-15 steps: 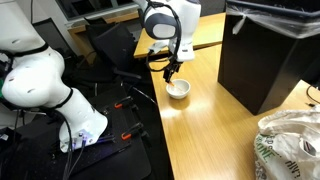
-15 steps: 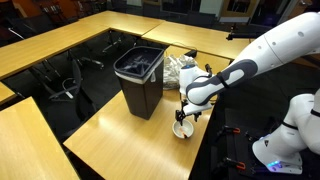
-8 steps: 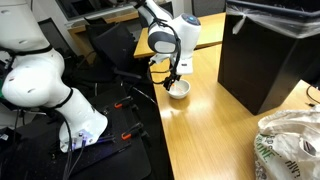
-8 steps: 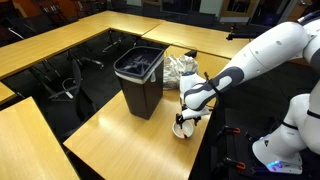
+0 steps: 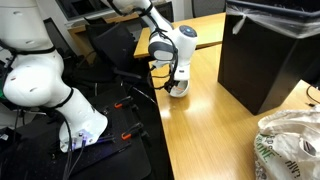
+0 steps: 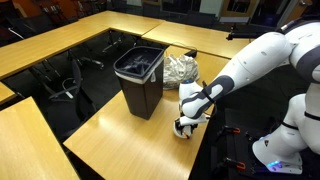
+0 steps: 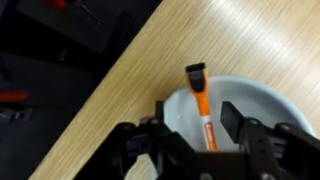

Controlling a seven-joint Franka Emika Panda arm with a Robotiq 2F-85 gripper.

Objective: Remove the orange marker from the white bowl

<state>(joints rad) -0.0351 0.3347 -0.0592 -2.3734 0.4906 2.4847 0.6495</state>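
The white bowl point(image 7: 262, 105) sits on the wooden table near its edge; it also shows in both exterior views point(image 5: 179, 89) point(image 6: 182, 130). The orange marker point(image 7: 202, 105) lies in the bowl, its black-tipped end resting over the rim. My gripper point(image 7: 200, 122) is open and low over the bowl, its two fingers on either side of the marker and apart from it. In the exterior views the gripper point(image 5: 177, 80) point(image 6: 185, 122) hides most of the bowl, and only a small bit of the marker shows there.
A tall black bin point(image 5: 268, 50) point(image 6: 140, 75) stands on the table beyond the bowl. A crumpled bag point(image 5: 290, 145) point(image 6: 180, 68) lies further along. The table edge point(image 7: 110, 85) runs close beside the bowl, with dark floor and cables below.
My gripper has come down from above the bowl until its fingers are in the bowl around the marker.
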